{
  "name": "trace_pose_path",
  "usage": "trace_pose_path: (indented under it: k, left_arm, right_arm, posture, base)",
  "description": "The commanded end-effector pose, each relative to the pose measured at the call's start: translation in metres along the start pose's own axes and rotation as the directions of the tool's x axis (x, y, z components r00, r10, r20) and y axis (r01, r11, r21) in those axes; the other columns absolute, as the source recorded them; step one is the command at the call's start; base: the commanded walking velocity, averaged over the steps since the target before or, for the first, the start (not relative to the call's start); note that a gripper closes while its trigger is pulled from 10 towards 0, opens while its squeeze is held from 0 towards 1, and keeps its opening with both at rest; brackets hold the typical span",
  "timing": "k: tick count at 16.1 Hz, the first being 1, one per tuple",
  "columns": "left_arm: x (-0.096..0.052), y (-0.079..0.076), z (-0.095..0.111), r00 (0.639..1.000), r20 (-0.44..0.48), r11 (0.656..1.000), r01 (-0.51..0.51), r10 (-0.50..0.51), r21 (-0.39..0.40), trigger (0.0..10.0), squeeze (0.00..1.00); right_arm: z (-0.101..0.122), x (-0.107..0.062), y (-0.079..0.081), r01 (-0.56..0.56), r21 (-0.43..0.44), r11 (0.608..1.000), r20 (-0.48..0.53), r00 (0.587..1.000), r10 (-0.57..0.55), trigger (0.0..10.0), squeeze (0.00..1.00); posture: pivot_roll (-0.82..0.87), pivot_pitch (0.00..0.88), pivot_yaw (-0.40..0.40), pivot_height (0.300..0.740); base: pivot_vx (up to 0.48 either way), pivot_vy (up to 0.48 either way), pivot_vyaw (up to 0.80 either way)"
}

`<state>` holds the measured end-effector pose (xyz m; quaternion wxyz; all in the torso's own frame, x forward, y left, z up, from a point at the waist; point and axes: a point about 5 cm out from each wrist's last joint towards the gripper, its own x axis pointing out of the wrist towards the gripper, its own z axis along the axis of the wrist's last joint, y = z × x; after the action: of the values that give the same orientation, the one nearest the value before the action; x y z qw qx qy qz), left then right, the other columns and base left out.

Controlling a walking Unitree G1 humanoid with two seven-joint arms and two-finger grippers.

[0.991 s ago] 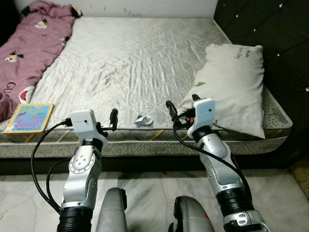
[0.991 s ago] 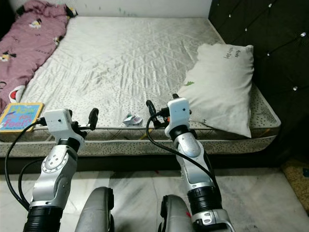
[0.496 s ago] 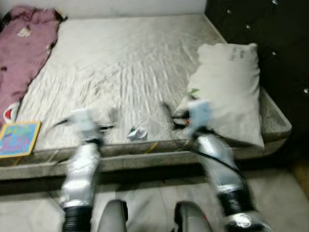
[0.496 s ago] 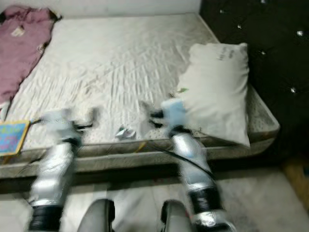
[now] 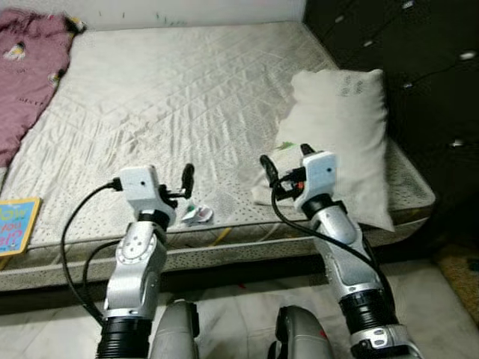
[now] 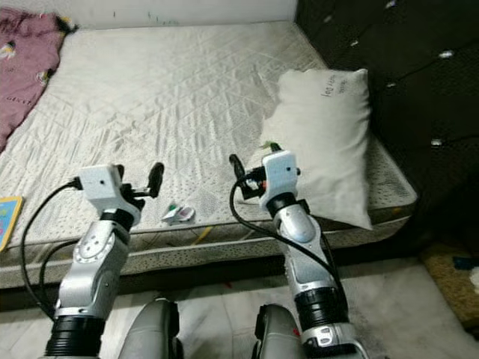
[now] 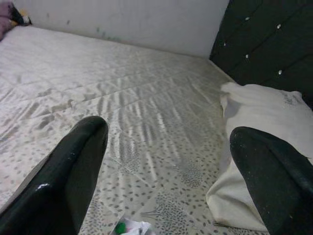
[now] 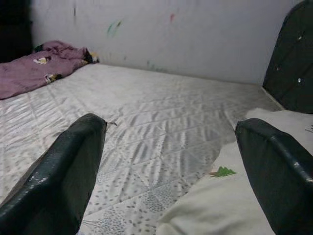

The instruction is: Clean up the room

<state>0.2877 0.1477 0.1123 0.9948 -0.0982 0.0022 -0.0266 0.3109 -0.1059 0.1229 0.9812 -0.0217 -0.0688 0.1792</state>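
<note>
A small crumpled white and green wrapper [image 5: 197, 216] lies on the bare mattress [image 5: 172, 90] near its front edge. My left gripper [image 5: 178, 188] hovers just above and left of it, open, holding nothing; the wrapper [image 7: 129, 227] also shows low between its fingers in the left wrist view. My right gripper [image 5: 285, 160] is open and empty at the lower left corner of the white pillow [image 5: 344, 134]. The pillow lies on the right side of the bed. A colourful book [image 5: 15, 224] rests at the mattress's front left corner.
A purple blanket [image 5: 30, 75] is bunched at the far left of the bed. A dark tufted headboard [image 5: 389, 45] runs along the right. Pale marble floor [image 5: 239, 288] lies below the bed front, with a mat edge [image 5: 460, 269] at the right.
The camera has swung right after a blurred moment, so the bed sits further left in view. The wrapper now lies close under my left gripper. Both arms have moved.
</note>
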Motion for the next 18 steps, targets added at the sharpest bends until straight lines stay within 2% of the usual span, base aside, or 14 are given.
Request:
trace_pose_path:
  k: [1,12,18]
  left_arm:
    - [-0.001,0.0042,-0.0016,1.0,-0.016,1.0,-0.018,0.018,0.003,10.0,0.0]
    - [0.0025,0.0073,0.0001,0.999,-0.012,0.999,-0.042,0.042,0.007,10.0,0.0]
    - [0.0025,0.0073,0.0001,0.999,-0.007,0.999,-0.048,0.048,-0.002,10.0,0.0]
  right_arm:
    - [-0.0004,0.001,0.004,-0.02,0.006,1.0,-0.002,1.0,0.02,10.0,0.0]
    - [-0.0018,0.0025,0.009,-0.048,0.006,0.999,-0.005,0.999,0.048,10.0,0.0]
    - [-0.0034,0.0022,0.0096,-0.057,-0.022,0.998,-0.018,0.998,0.057,10.0,0.0]
  posture:
    - [0.04,0.043,-0.008,0.652]
    - [0.04,0.065,-0.009,0.592]
    - [0.04,0.051,-0.01,0.592]
  base:
    - [0.0,0.0,0.0]
    - [0.0,0.0,0.0]
    - [0.0,0.0,0.0]
